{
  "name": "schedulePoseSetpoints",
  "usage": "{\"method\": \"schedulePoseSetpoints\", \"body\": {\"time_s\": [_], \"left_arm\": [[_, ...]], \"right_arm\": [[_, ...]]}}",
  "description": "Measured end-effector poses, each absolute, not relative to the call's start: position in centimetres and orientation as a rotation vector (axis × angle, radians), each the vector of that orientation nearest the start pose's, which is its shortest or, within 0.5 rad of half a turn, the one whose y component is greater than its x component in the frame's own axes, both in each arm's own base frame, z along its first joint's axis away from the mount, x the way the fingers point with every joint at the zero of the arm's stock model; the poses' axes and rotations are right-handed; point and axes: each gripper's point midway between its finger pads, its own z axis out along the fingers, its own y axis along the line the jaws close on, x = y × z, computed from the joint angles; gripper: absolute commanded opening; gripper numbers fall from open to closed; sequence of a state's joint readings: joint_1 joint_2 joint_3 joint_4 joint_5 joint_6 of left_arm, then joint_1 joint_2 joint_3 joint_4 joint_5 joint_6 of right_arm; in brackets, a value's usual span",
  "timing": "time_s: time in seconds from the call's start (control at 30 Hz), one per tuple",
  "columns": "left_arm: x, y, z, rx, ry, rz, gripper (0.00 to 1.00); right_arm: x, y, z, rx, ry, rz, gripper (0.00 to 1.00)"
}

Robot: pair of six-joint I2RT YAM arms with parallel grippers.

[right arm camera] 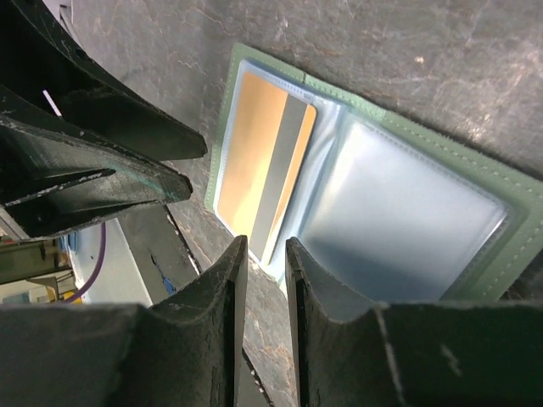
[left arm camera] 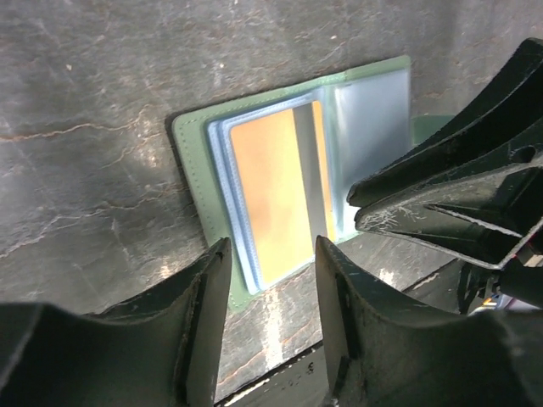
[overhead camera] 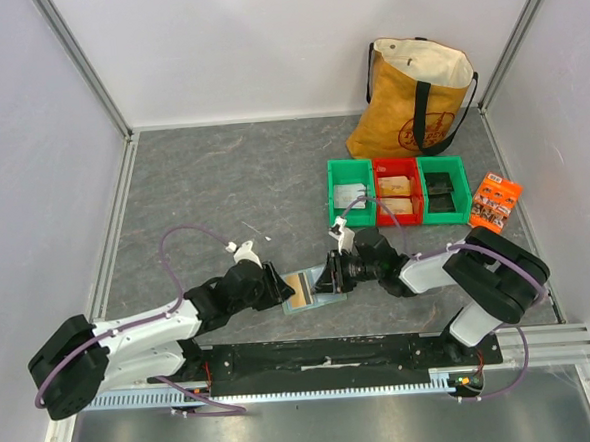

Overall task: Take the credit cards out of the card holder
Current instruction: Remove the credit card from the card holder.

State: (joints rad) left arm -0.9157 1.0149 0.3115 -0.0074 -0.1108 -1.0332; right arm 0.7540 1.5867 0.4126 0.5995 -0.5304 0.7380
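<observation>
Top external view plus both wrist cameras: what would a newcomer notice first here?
The pale-green card holder lies open on the grey table just ahead of the arms' bases, the left hand and right hand flanking it. A tan-gold credit card with a silver stripe sits in the clear pocket on the left arm's side. Farther back stand three bins, green, red, green, and a yellow tote bag.

Pale-green card holder w/ tan-gold credit card.
</observation>
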Motion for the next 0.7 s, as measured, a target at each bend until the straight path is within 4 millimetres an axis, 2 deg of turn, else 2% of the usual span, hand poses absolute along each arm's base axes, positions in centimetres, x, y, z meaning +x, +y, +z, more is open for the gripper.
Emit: {"method": "schedulePoseSetpoints", "body": {"time_s": [0.2,0.57,0.7], "left_arm": [[15.4,-23.2,2.9,-0.214,2.488,-0.817,0.41],[15.1,-23.9,2.7,-0.207,2.509,-0.858,0.39],[15.0,-24.1,2.7,-0.205,2.514,-0.872,0.36]], "right_arm": [[15.7,31.4,2.5,-0.399,2.433,1.349,0.31],[15.2,32.2,2.7,-0.401,2.436,1.395,0.31],[15.1,32.6,3.2,-0.396,2.420,1.426,0.27]]}}
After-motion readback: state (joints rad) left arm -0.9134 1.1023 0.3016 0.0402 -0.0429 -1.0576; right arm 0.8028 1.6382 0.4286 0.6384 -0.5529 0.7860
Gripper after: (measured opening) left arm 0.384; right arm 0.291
